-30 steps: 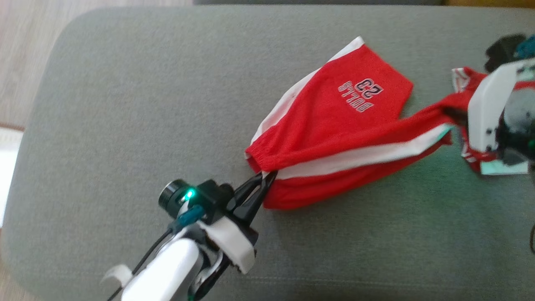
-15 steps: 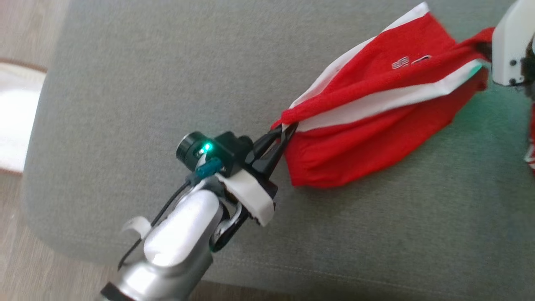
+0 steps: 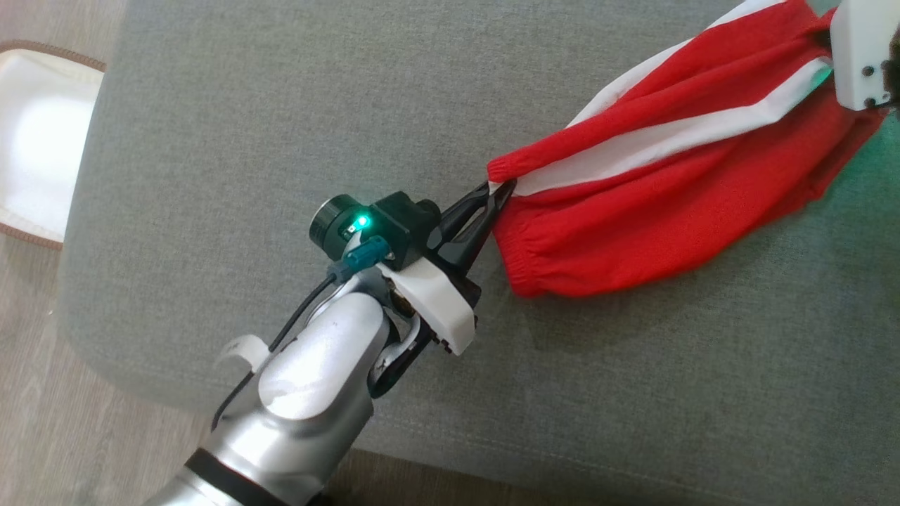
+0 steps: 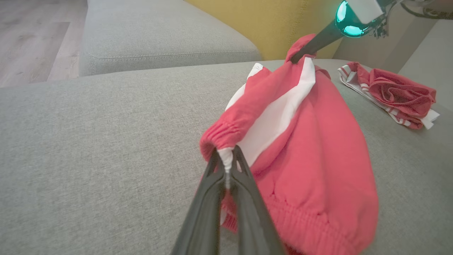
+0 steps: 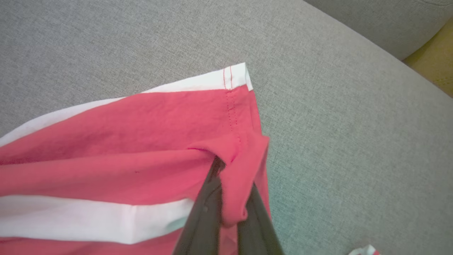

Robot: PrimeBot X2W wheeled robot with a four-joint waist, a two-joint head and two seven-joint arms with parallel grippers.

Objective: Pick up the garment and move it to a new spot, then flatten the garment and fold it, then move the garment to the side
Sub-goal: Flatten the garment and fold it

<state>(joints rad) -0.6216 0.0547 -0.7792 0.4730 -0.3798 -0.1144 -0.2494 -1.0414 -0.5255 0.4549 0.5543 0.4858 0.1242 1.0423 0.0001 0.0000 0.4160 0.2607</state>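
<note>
Holding red garment with white stripe, stretched taut over grey cushion. Clamped at elastic waistband in closed left gripper; pinched at hem corner in closed right gripper. Nearby, crumpled second red cloth.

Bright, soft, even light. Faint shadow on cushion just under garment. Green glow tints cushion beside garment. Garment's near hem blurred in left wrist view.
</note>
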